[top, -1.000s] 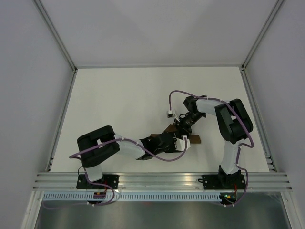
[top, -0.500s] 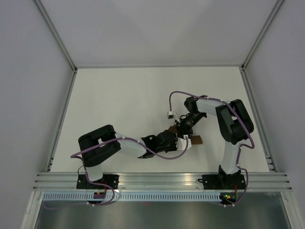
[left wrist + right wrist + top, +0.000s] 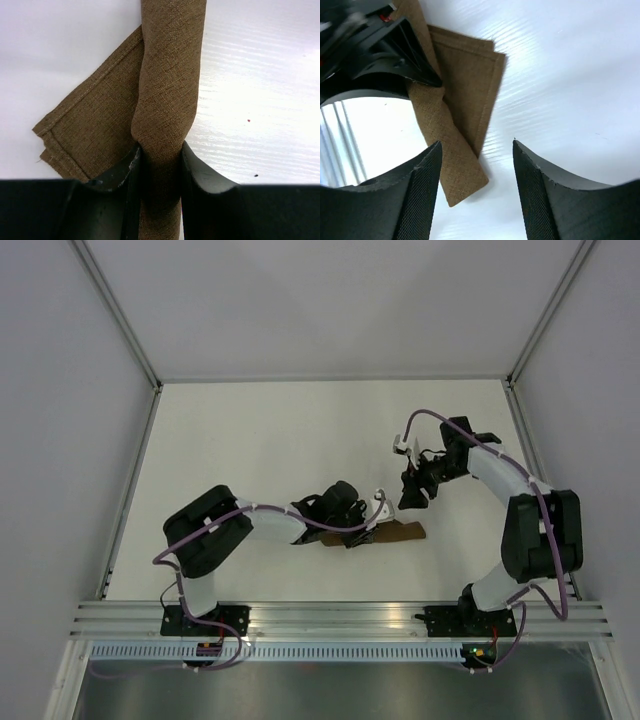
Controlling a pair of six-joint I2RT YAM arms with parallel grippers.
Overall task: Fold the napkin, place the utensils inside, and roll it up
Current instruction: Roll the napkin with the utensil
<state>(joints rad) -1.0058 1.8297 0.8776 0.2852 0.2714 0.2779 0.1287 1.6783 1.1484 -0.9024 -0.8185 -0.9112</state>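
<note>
You have the napkin [image 3: 400,533] rolled into a slim tube on the table [image 3: 250,440], about 4 o'clock from the table's middle, its length running 9 to 3 in the top view; the fold and most of the roll look done. The left gripper [image 3: 365,530] pinches the tube near its middle; in the left wrist view the jaws stand narrow, pressed against both sides of the roll, so the cloth bulges slightly above them. The right gripper [image 3: 410,498] hangs apart from the napkin at about 1 o'clock of it; its jaws stand wide and hold nothing, and its own camera shows the roll well below the gap.

The roll is not complete; one flat corner of the cloth spreads out at 9 o'clock of the tube in the left wrist view, lying on the table and not wound in; the right wrist view shows that double-layered flap beside the tube. The knife is nowhere in view; you cannot tell from these pictures whether it sits inside the roll, though the tube's firm, straight line suggests something may be wrapped in it.

What is left, by my judgement: wind that last flap onto the tube, settle it seam-down so it does not spring open, then let go.
</note>
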